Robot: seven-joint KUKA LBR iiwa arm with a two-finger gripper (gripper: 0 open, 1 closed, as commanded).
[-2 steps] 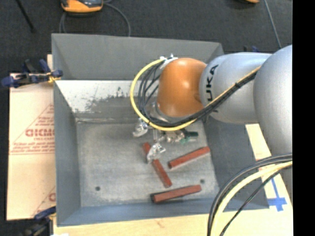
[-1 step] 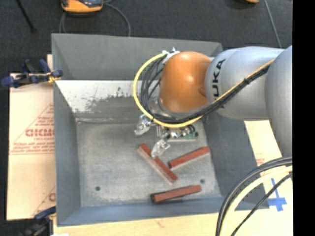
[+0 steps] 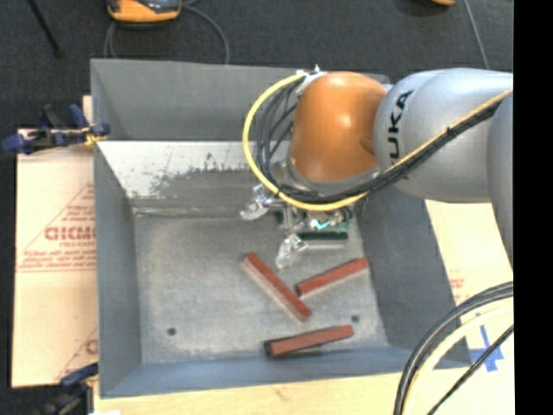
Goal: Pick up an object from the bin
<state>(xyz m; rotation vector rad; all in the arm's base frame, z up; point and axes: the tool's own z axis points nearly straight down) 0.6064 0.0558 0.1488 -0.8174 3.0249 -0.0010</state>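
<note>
I'm looking down at the grey bin (image 3: pixel 117 275) right now and the arm (image 3: pixel 441 137) is reaching in from the right, with its orange cover (image 3: pixel 333 128) and a yellow cable (image 3: pixel 251 132) looping round it, blocking a good chunk of the back half. The gripper (image 3: pixel 287 242) is hanging under that cover, near the middle of the bin floor. Honestly I can't tell whether it's spread or pressed together, since the cover is hiding too much of it, and I'm not seeing anything pinched in it.

The thing it's sitting closest to is a reddish-brown slanted bar (image 3: pixel 276 286), lying flat on the floor with its upper left end just beside the gripper tip. A second bar (image 3: pixel 333 277) of the same colour is lying just to the right, angled the other way, its lower end near the slanted one. A third bar (image 3: pixel 309 341) is lying apart from those two, close to the front wall.
</note>
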